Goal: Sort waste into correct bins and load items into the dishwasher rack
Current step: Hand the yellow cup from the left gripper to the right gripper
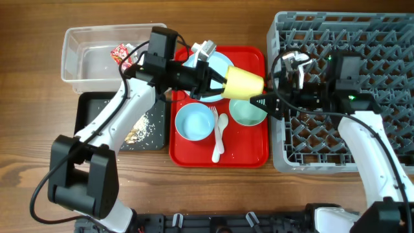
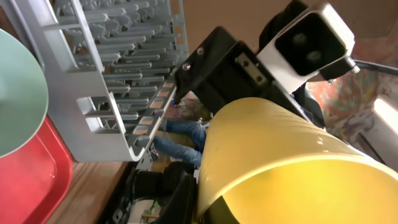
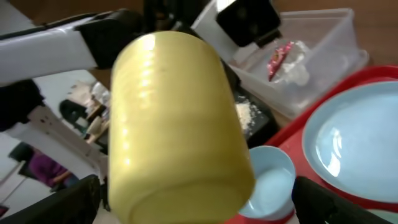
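Handover | left tool (image 1: 218,84) is gripping the small yellow plastic cup (image 1: 246,82) mid-frame, above the flat red tray (image 1: 252,152) | the cup's long axis is lying left-right, base pointing at the right tool (image 1: 261,90), which is standing wide open just beside it

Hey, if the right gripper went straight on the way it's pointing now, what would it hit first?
The yellow cup, held out by the left gripper. In the right wrist view it sits straight ahead of the right gripper, between its open fingers; how near is hard to judge.
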Controlling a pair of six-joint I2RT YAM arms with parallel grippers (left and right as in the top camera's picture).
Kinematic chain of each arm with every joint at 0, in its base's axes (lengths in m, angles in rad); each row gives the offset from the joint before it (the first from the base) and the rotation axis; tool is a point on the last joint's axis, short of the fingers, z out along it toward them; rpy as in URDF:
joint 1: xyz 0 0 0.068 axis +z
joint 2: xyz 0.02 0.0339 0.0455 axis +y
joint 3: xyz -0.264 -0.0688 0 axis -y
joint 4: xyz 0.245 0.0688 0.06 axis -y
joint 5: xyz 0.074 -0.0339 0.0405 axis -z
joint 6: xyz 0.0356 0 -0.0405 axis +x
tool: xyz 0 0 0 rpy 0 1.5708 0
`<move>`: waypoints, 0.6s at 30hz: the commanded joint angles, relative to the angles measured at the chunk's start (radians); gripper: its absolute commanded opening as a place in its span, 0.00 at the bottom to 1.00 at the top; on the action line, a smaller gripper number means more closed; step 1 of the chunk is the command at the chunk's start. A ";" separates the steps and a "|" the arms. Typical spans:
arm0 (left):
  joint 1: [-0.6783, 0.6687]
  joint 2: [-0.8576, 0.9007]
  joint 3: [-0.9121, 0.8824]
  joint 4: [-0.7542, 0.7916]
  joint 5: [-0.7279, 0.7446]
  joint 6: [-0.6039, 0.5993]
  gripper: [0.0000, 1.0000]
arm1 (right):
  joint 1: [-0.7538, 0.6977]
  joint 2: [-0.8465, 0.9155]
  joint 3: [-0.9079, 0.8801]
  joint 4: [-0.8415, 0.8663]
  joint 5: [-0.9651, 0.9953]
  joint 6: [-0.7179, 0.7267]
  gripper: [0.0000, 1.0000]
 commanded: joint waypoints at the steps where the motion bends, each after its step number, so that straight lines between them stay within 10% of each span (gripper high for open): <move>1: -0.011 0.007 0.006 0.004 0.030 -0.006 0.04 | 0.004 0.006 0.008 0.082 -0.107 0.105 1.00; 18: -0.025 0.007 0.006 0.053 0.030 -0.040 0.04 | 0.074 0.006 0.008 0.150 -0.070 0.185 0.89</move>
